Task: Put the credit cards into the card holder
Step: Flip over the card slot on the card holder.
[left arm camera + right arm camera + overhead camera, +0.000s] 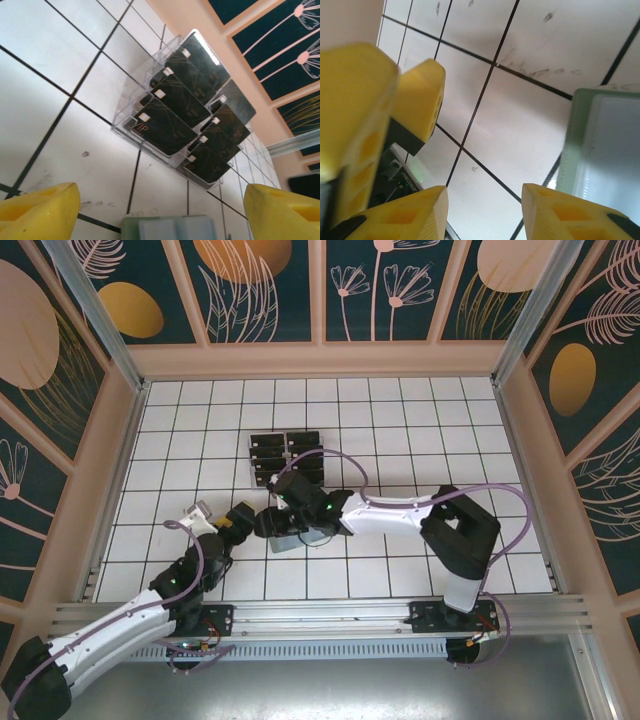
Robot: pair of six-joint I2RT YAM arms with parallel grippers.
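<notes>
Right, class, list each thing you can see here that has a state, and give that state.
credit cards: leaning in slots, unpicked
clear rack: standing on the tiles, loaded with cards
card holder: lying flat on the tiles
left gripper: fingers wide apart, empty
right gripper: fingers apart, empty

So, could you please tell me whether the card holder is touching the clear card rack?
Apart. The left wrist view shows a strip of bare white tile between the card holder and the near edge of the clear rack.
</notes>
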